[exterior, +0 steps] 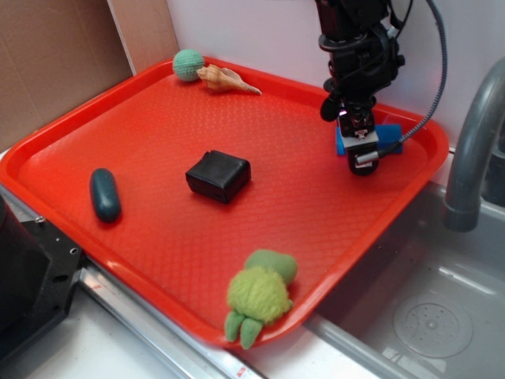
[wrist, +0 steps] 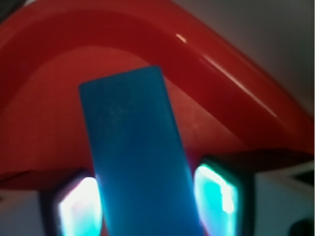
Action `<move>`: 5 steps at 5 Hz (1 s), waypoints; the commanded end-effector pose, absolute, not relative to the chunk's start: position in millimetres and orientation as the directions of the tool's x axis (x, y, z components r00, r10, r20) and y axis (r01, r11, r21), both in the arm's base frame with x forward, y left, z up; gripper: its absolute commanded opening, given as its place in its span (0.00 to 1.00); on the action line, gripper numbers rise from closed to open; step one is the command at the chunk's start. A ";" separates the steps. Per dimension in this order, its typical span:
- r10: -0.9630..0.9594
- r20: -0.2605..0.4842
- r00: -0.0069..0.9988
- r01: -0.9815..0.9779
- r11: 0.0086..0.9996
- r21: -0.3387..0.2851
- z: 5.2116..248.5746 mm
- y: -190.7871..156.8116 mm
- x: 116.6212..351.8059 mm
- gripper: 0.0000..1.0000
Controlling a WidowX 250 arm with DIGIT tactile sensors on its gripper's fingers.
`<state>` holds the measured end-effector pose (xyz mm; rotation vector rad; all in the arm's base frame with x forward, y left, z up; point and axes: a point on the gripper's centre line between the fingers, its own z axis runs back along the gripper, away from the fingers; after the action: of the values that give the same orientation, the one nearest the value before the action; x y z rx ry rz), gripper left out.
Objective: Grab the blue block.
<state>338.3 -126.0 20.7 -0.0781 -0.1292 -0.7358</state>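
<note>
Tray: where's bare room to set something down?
On the red tray, free patches: between teal capsule and black box; between box and green plush. Crowded: far right corner, tool around blue block.

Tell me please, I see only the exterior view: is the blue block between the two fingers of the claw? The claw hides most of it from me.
Observer: Yes. In the wrist view the blue block runs straight up the middle, with one finger pad on each side of it.
Operator: Do the pads touch it already?
Observer: They sit right against its long sides; I see no clear gap, but the view is blurred.
Operator: What is beyond the block?
Observer: The curved rim of the red tray, close behind the block's far end.
</note>
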 end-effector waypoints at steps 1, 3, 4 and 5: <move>-0.577 0.194 0.794 0.575 0.815 0.071 95.7 -110.0 309.0 0.00; -0.263 0.140 0.955 0.257 0.965 0.057 141.1 -57.2 246.9 0.00; -0.021 0.064 0.998 0.016 0.997 0.071 149.0 -29.9 217.0 0.00; 0.149 0.034 0.988 -0.152 0.985 0.080 152.3 -20.6 198.7 0.00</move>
<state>193.8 -4.2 139.0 0.0928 0.0114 0.1414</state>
